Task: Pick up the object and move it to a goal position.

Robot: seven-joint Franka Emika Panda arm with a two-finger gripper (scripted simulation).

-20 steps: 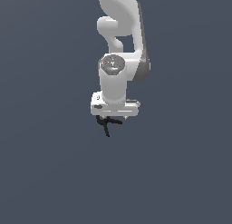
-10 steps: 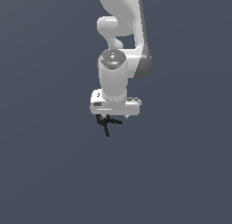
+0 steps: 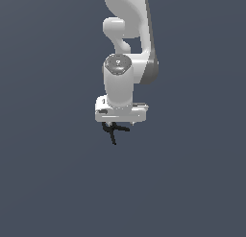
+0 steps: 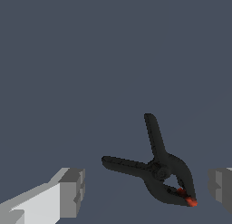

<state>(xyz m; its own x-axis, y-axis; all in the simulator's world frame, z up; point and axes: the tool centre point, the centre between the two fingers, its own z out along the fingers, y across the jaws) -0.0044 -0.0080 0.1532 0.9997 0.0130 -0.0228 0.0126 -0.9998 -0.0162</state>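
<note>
We saw a matte black spring clamp (image 4: 156, 173) (orange-tipped, two splayed handles) lying between the gripper's (image 4: 147, 191) grey fingers (image 4: 72, 192), which stood wide apart, touching nothing.

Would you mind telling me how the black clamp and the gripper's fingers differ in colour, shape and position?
Colour: the clamp is black with orange-red tips, while the fingers are pale grey and white.
Shape: the clamp spreads two thin curved handles from one pivot; the fingers are blocky and square-ended.
Position: the clamp lies between the fingers, nearer one of them, and the fingers stand apart on either side without touching it.
</note>
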